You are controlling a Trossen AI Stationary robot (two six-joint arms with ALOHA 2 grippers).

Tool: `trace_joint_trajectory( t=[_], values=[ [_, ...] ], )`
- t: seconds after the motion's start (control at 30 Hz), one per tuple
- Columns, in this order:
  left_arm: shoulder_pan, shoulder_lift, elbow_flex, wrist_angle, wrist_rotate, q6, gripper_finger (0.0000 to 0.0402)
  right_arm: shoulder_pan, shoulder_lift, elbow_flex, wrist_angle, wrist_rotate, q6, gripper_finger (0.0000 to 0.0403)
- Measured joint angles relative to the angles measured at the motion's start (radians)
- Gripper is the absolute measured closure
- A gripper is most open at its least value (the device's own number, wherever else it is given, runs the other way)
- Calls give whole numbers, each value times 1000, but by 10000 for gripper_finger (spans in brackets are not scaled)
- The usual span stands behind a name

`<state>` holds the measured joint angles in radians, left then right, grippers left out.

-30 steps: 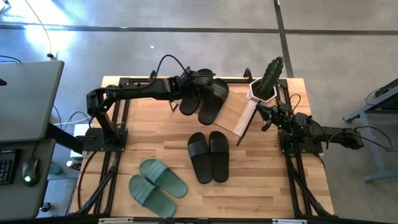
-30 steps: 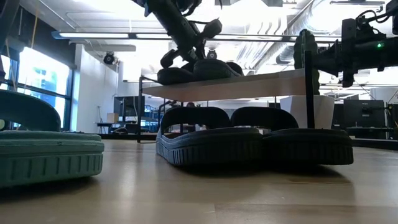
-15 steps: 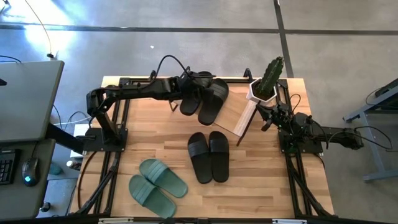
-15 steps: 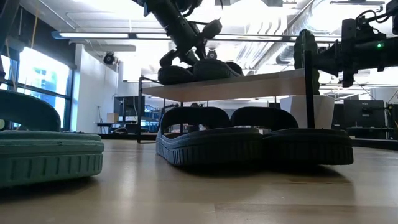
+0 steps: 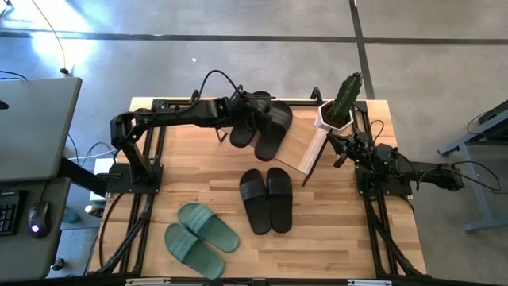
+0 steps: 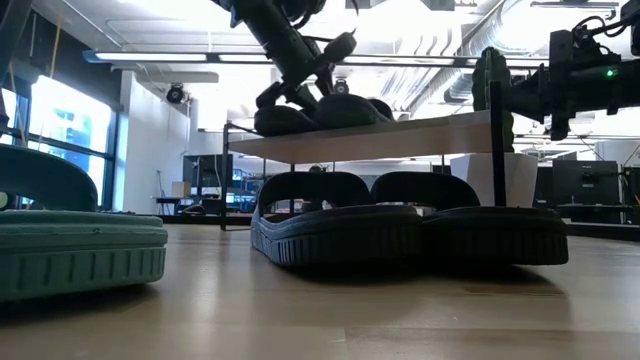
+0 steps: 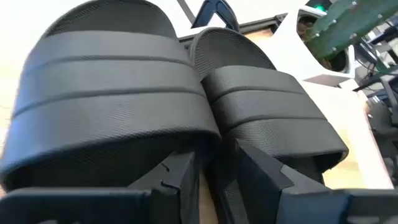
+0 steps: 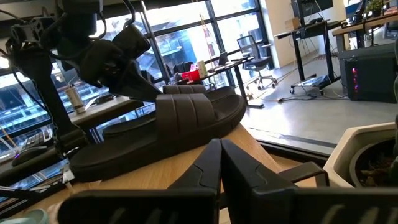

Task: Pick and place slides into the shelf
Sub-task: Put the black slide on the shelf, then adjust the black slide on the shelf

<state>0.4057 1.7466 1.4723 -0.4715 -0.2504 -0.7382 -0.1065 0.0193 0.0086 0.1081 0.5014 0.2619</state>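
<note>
Left fingers (image 5: 252,119) part-open over the black slides (image 5: 271,127) on the shelf (image 5: 298,147) at twelve o'clock; right fingers (image 5: 337,151) closed; light, flexible slides (image 5: 266,199), best gripped by strap.

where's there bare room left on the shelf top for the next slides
The shelf top is bare on its right half, between the black pair on the shelf and the potted cactus. Its left end is crowded: both slides lie there with the left gripper open at them. On the table, bare wood lies between the black pair and the green pair.
</note>
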Motion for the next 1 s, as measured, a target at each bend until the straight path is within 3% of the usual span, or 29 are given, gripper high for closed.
trace_joint_trajectory(
  t=[0.33,0.8,1.0],
  values=[
    [0,-4,0,-6,49,0,301,0,0,0,0,0,0,402],
    [-1,-84,0,-27,-55,62,313,0,0,0,-2,2,0,402],
    [-30,-139,0,-26,33,214,314,0,0,4,27,-25,125,402]
  ],
)
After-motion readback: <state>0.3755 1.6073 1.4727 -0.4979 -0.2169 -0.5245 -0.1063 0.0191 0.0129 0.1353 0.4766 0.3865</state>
